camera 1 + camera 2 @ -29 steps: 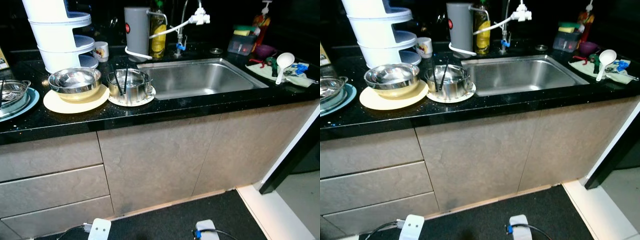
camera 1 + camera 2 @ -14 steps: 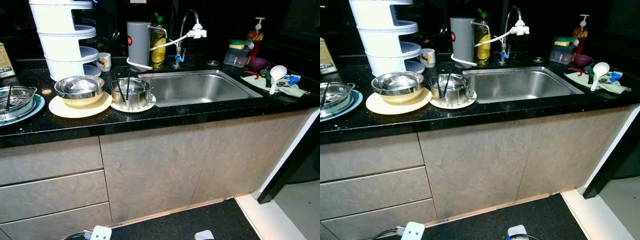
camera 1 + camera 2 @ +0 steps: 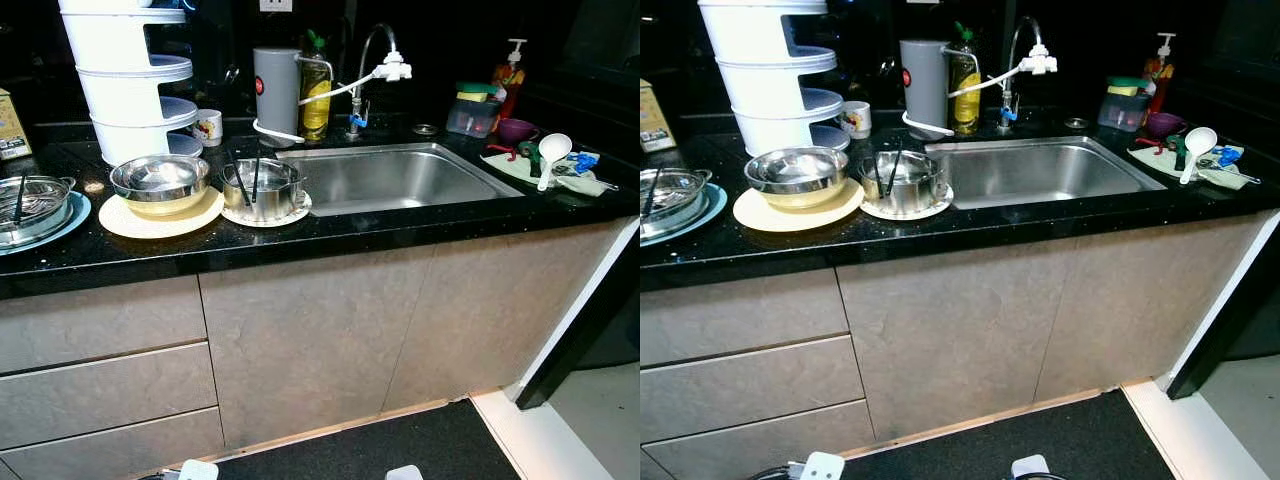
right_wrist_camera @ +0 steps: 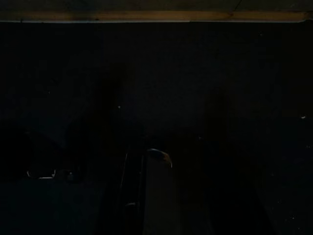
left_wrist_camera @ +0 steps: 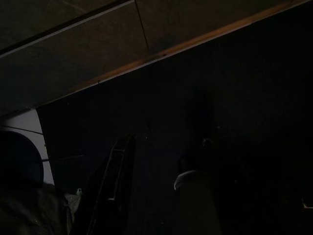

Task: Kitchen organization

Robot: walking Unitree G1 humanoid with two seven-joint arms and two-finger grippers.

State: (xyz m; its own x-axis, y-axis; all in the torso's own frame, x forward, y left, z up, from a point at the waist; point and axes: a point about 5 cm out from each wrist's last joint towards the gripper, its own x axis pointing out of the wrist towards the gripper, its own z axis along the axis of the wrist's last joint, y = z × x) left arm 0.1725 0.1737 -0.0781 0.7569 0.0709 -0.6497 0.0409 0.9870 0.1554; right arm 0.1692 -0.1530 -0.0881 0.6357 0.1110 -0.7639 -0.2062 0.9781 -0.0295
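**Kitchen tidy: nothing handled yet, dishes all on the tabletop**

Left eye view: robot stands facing the black tabletop point(image 3: 330, 232), both arms low and idle. Judging by the layout, the job is at its start. Dishes sit out to the left of the sink point(image 3: 400, 175), which looks empty and dry. Steel bowl point(image 3: 160, 180) sits on a cream plate point(image 3: 125, 218); seems to have a smaller bowl nested inside, not sure. Just beside it, a small steel pot point(image 3: 265, 187) on a white plate, w/ two dark chopsticks point(image 3: 245, 170) standing tilted in it. Far left, another steel dish point(image 3: 35, 197) on a blue plate, one dark stick in it. Behind: white tiered rack point(image 3: 125, 80), mug point(image 3: 206, 127), grey canister point(image 3: 276, 85).

Right eye view: right of the sink, a white ladle point(image 3: 1196, 145) lies on a cloth w/ small utensils; purple bowl point(image 3: 1162, 123) and a clear box point(image 3: 1121, 108) w/ sponge on top stand behind. All left to sort.

Left wrist view: very dark. Left hand point(image 5: 156, 196) hangs over dark floor near the cabinet base; fingers faint, can't tell the gap.

Right wrist view: darker still. Right hand point(image 4: 146, 196) over the floor; can't tell if wide or narrow.
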